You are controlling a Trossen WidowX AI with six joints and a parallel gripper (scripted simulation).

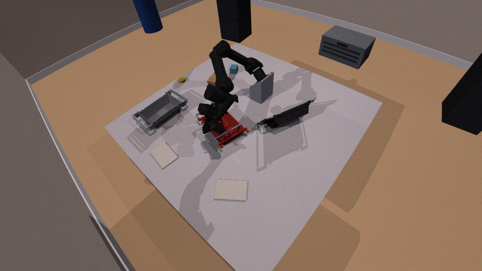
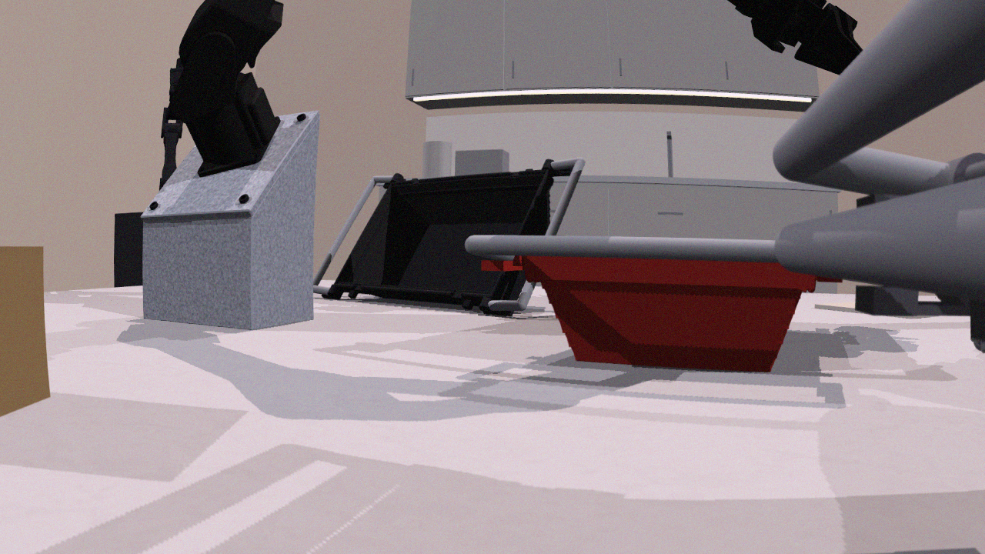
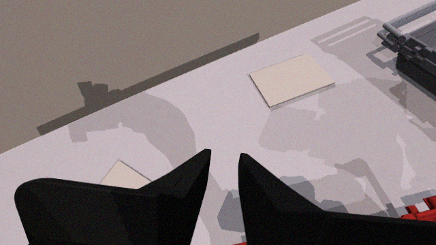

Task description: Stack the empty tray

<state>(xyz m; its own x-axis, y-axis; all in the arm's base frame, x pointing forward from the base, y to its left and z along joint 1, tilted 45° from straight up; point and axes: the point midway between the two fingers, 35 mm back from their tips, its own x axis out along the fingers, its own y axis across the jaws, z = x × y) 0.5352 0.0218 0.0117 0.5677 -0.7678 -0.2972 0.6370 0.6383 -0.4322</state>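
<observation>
The red tray [image 1: 234, 137] [image 2: 675, 316] [image 3: 426, 216] stands upright, with small red blocks inside. Its near bar [image 1: 229, 131] lies across the top in the top view. Its far bar [image 2: 619, 245] sticks out over the other end. An empty grey tray [image 1: 168, 116] [image 3: 417, 69] stands upright to the left, bars outward. An empty black tray [image 1: 289, 116] [image 2: 475, 237] stands tipped on its long side at the right, bars outward. My gripper [image 1: 204, 131] [image 3: 225, 158] is above the red tray, shut to a narrow gap with nothing between the fingertips. The arm hides part of the red tray.
Two pale flat tiles [image 1: 163, 155] [image 1: 231, 189] lie toward the front. A brown block [image 1: 211, 80] [image 2: 20, 330], a teal cube [image 1: 233, 69] and a yellow disc [image 1: 182, 80] are at the back. The grey arm stand [image 1: 266, 89] [image 2: 196, 268] is behind the trays.
</observation>
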